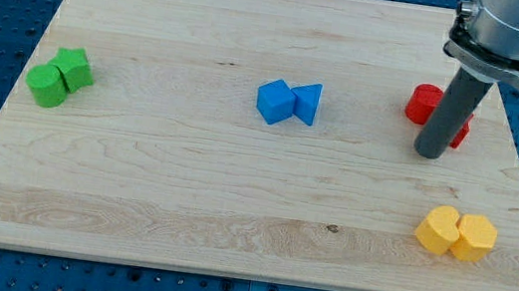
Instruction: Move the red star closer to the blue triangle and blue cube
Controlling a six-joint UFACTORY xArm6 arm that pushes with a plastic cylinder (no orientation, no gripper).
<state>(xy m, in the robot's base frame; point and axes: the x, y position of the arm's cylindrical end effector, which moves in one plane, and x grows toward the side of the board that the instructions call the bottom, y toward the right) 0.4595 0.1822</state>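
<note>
On the view's right side of the wooden table, my tip rests on the wood at the end of the dark rod. There is no pincer on this arm, only the rod, so nothing can be apart, together or clamped.

The rod stands in front of the red blocks. One red block shows just to the view's left of the rod, and it looks round on top. A small bit of a second red block peeks out on the rod's right side. One of these may be the red star, but the rod hides too much for me to tell which. My tip sits just below them, very close, and I cannot tell if it touches.

The blue cube and the blue triangle sit side by side near the middle of the table, touching each other. They are well apart from the red blocks, off to the view's left of my tip.

Two green blocks sit together at the far left. Two yellow blocks sit together near the bottom right, below my tip.
</note>
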